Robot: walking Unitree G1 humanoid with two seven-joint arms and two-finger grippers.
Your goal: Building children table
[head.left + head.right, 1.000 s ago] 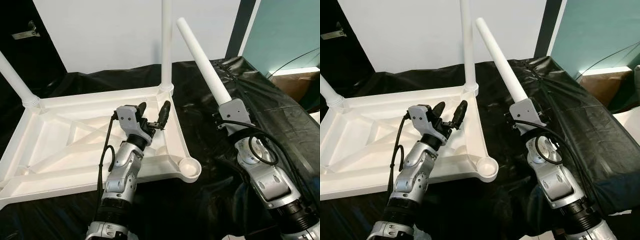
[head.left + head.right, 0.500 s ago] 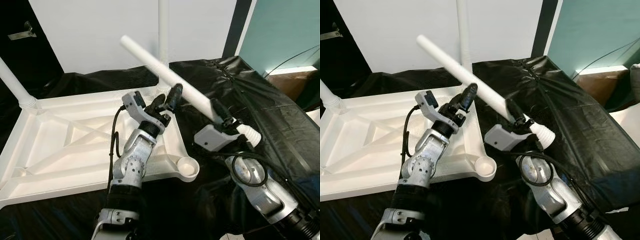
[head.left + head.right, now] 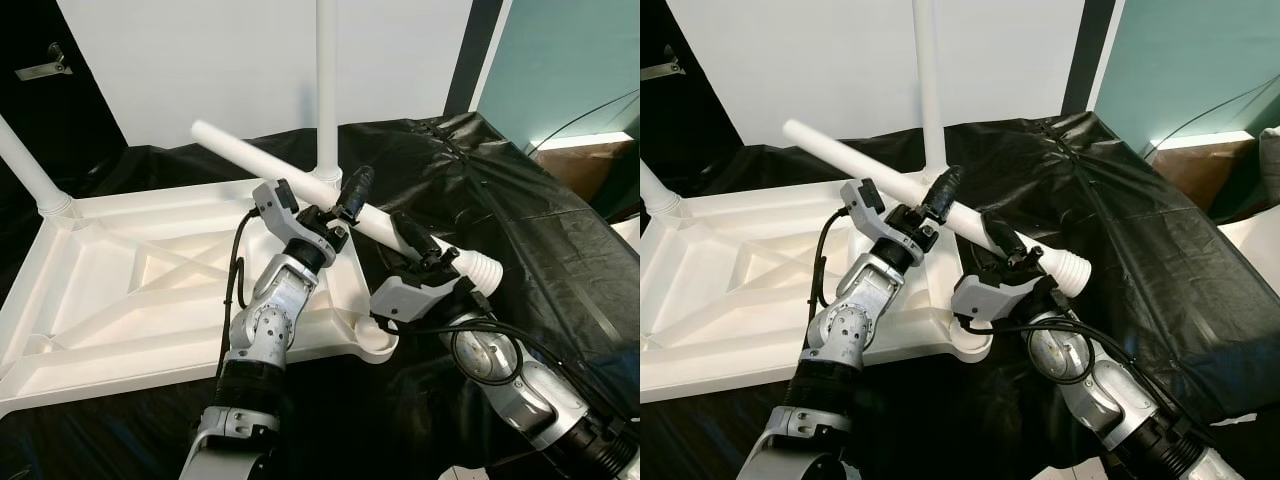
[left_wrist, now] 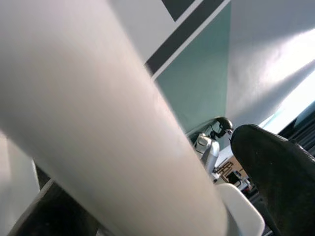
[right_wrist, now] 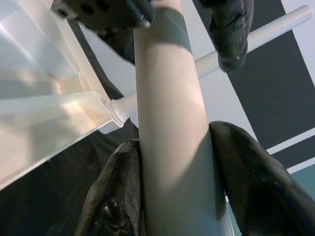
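While the white tabletop [image 3: 150, 290] lies upside down on the black sheet [image 3: 520, 220], a loose white table leg [image 3: 290, 178] is held above its near right corner by both grippers. Long axis of the leg runs on a slant: the plain end points up, away from the robot and toward its left, over the tabletop; the ribbed, threaded end [image 3: 482, 270] points down and toward the robot's right, out past the tabletop edge.

Right gripper [image 3: 420, 250] grasps the leg close to the ribbed end. Its wrist view shows one black finger [image 5: 115, 191] pressed against each side of the leg, fingers clenched on it.

Left gripper [image 3: 335, 205] sits farther up the same leg, roughly at mid-length. One black finger [image 3: 353, 190] reaches over the top of the leg. In the left wrist view the leg lies across the foreground with a black fingertip [image 4: 275, 162] apart from it, so the fingers bracket the leg; firm contact cannot be told.

Two other legs are already seated in the tabletop: one upright at the far right corner [image 3: 326, 90], one at the far left corner [image 3: 30, 165], which appears slanted in the view. The round socket [image 3: 380, 335] at the near right corner stands open, just below the right gripper.
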